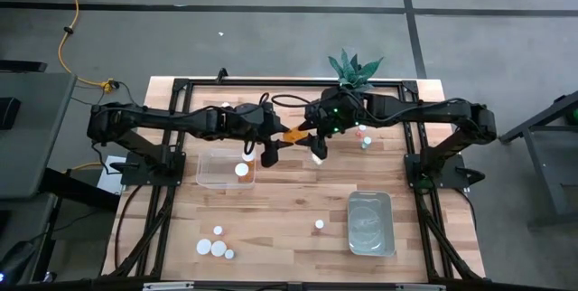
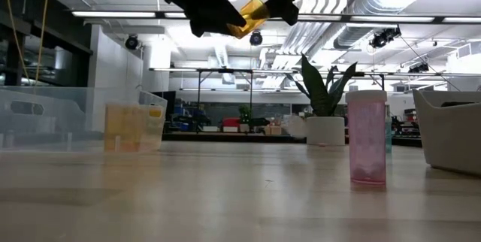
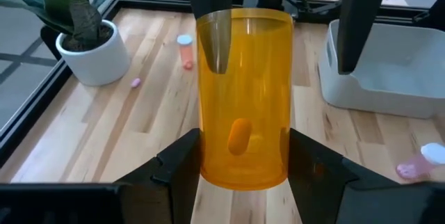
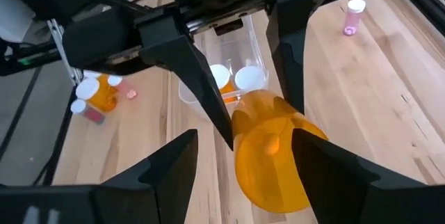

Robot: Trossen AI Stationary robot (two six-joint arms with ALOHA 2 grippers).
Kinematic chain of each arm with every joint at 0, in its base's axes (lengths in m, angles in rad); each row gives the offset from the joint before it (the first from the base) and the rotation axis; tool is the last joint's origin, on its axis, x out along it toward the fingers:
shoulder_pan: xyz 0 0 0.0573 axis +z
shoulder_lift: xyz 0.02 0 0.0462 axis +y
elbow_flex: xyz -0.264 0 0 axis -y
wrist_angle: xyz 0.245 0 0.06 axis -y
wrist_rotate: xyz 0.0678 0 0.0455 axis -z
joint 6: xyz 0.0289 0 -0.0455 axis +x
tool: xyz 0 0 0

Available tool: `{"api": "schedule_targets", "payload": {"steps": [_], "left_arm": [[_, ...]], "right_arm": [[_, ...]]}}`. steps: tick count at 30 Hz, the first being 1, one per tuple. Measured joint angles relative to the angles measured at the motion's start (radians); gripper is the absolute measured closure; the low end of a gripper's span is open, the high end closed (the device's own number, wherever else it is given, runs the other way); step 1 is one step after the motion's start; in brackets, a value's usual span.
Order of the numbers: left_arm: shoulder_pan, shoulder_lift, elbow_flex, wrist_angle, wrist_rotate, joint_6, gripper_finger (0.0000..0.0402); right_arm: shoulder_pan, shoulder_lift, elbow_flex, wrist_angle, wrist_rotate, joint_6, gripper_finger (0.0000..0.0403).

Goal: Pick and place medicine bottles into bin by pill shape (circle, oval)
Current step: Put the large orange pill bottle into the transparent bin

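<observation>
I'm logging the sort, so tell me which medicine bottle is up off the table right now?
The orange bottle held in the air between the left gripper and the right gripper, an oval pill visible inside. The other bottles stand on the table or sit in the clear bin.

Two dark claws meet at a yellow bottle high above the table

An orange medicine bottle, an oval pill inside, hangs midair above the table's middle, others scattered below.
</observation>
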State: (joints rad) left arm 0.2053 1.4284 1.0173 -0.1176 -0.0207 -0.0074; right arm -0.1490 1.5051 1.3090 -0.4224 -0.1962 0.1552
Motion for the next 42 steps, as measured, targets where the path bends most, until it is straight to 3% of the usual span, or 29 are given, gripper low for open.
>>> {"api": "schedule_targets", "payload": {"steps": [11,21,27,32,36,42], "left_arm": [[0.007,-0.003,-0.018,-0.123,0.02,-0.039,0.0231],[-0.058,-0.01,-0.108,0.151,0.035,-0.095,0.0231],[-0.061,-0.01,-0.108,0.177,-0.055,-0.078,0.0231],[-0.048,-0.009,-0.108,0.193,-0.026,-0.075,0.0231],[-0.054,-0.01,-0.108,0.201,-0.018,-0.059,0.0231],[-0.055,-0.009,-0.108,0.199,-0.018,-0.057,0.0231]], "right_arm": [[-0.021,-0.035,-0.001,-0.068,0.029,-0.057,0.0176],[-0.021,-0.044,-0.001,-0.084,0.022,-0.086,0.0176],[-0.021,-0.037,-0.001,-0.085,-0.023,-0.093,0.0176],[-0.021,-0.029,-0.001,-0.081,-0.015,-0.087,0.0178],[-0.021,-0.012,-0.001,-0.076,-0.006,-0.086,0.0212],[-0.02,-0.004,-0.001,-0.069,-0.007,-0.093,0.0339]]}}
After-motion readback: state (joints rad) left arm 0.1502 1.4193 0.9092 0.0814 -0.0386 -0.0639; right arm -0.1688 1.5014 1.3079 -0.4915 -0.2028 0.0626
